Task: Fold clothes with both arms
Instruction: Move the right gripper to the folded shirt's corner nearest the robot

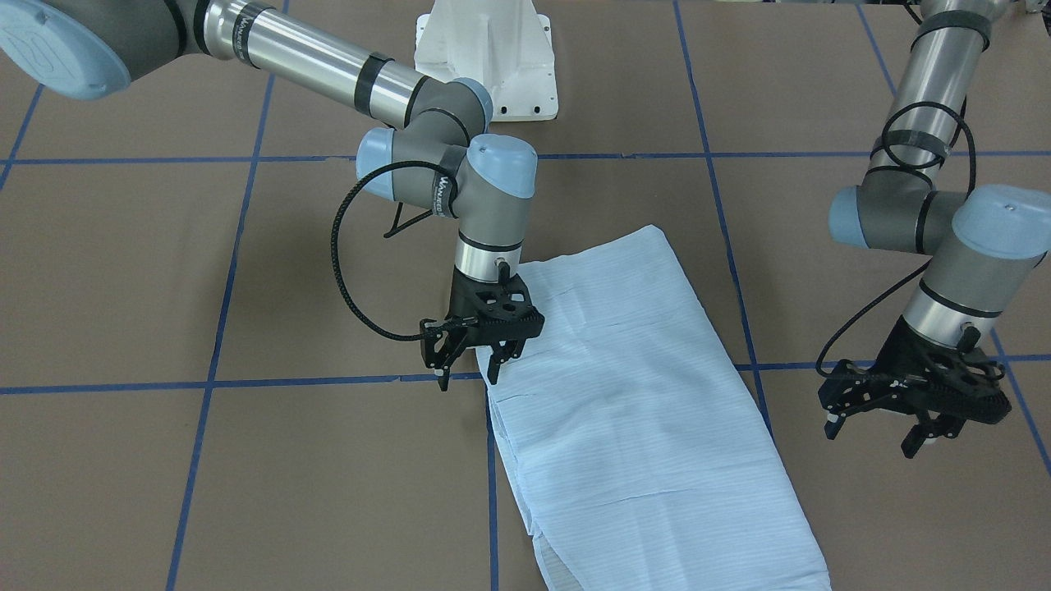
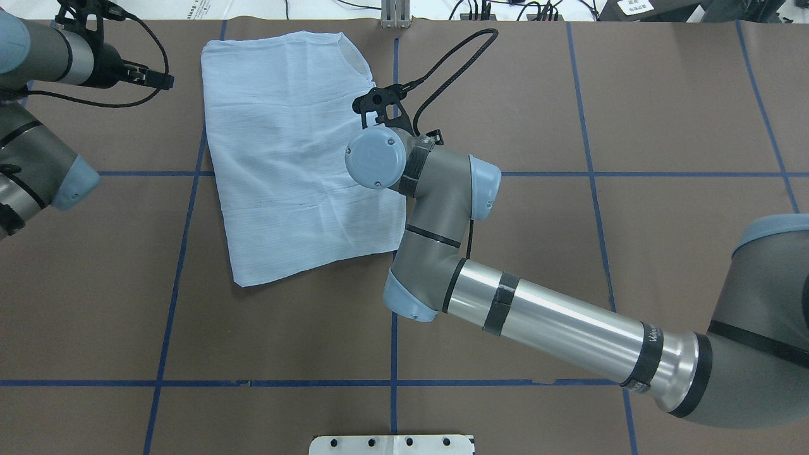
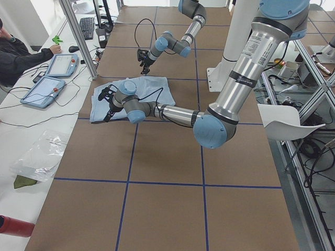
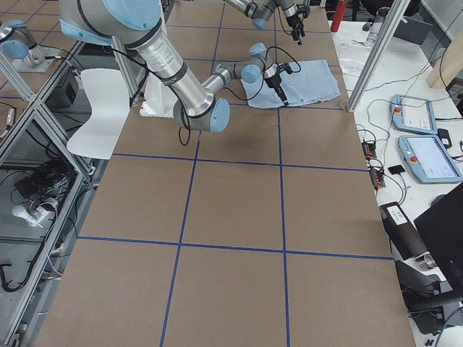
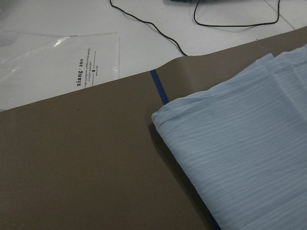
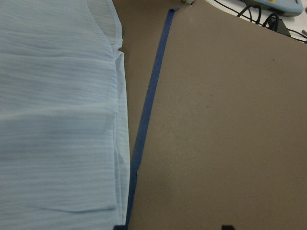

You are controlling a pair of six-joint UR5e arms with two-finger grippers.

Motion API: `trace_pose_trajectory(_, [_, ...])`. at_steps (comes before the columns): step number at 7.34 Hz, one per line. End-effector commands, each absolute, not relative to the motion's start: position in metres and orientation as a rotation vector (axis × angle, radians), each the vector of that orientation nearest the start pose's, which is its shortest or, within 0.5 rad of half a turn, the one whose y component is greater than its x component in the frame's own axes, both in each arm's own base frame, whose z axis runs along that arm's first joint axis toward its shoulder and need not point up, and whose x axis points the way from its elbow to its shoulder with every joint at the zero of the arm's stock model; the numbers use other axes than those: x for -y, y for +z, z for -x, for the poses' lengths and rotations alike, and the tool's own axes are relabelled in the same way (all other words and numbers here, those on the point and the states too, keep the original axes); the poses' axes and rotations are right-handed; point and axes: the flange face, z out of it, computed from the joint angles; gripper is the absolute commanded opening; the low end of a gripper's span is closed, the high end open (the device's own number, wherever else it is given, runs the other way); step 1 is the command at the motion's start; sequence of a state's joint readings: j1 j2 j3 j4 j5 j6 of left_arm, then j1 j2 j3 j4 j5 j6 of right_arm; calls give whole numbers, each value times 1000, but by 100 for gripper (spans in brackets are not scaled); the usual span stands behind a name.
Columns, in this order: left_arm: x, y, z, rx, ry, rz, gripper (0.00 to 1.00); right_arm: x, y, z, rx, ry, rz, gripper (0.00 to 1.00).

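Since the shirt (image 1: 640,410) is already folded into one long flat panel, status is short: it lies on the brown tabletop (image 1: 246,492), in the far part of the robot's left half. Its far end reaches the tabletop's far edge and it sits skewed to the blue tape grid (image 1: 209,373). Right arm (image 2: 556,322) reaches across the centre tape line, wrist above the shirt's right edge. Right hand (image 1: 469,379) points down with fingers spread wide and nothing between them. One finger is over the cloth's edge, the other over bare tabletop by the tape; can't tell whether the tips touch. Right wrist view: the shirt's layered edge runs just beside a tape line (image 6: 148,110), cloth left of it, bare brown surface right of it. Left arm (image 1: 928,115) is out on the left side. Left hand (image 1: 872,439) hangs over bare tabletop, well apart from the shirt, fingers also wide, empty. Left wrist view: a folded corner of the shirt sits near the tabletop's far edge, partly over a tape line. Past that edge are a clear plastic bag (image 5: 57,62) with printed text and black cables (image 5: 148,26) on a white surface. White pedestal base (image 1: 484,57) stands at the near edge, about midway. Left side view: a person (image 3: 15,52) sits at a side bench with two tablets (image 3: 52,78).
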State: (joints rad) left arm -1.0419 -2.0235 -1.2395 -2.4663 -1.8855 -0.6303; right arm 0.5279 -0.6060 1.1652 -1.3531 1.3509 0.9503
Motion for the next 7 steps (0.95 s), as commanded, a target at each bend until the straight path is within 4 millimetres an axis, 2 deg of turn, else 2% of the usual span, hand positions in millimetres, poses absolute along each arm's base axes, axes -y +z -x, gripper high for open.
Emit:
trace_pose_trajectory(1, [657, 441, -270, -834, 88, -692, 100, 551, 189, 614, 671, 108, -523, 98])
trace_pose_trajectory(2, [641, 442, -266, -887, 92, -652, 100, 536, 196, 593, 731, 192, -497, 99])
trace_pose_trajectory(3, [624, 425, -256, -934, 28, -651, 100, 517, 203, 579, 811, 256, -397, 99])
trace_pose_trajectory(4, [602, 423, -252, -968, -15, -629, 100, 503, 205, 581, 863, 417, -311, 99])
trace_pose_trajectory(5, [587, 419, -246, -989, -7, -630, 100, 485, 197, 597, 908, 585, -211, 95])
trace_pose_trajectory(6, [581, 419, -244, -1000, 1, -622, 100, 468, 189, 610, 934, 702, -131, 94])
trace_pose_trajectory(7, [581, 419, -244, -1000, 1, -620, 100, 443, 173, 634, 935, 732, -91, 93])
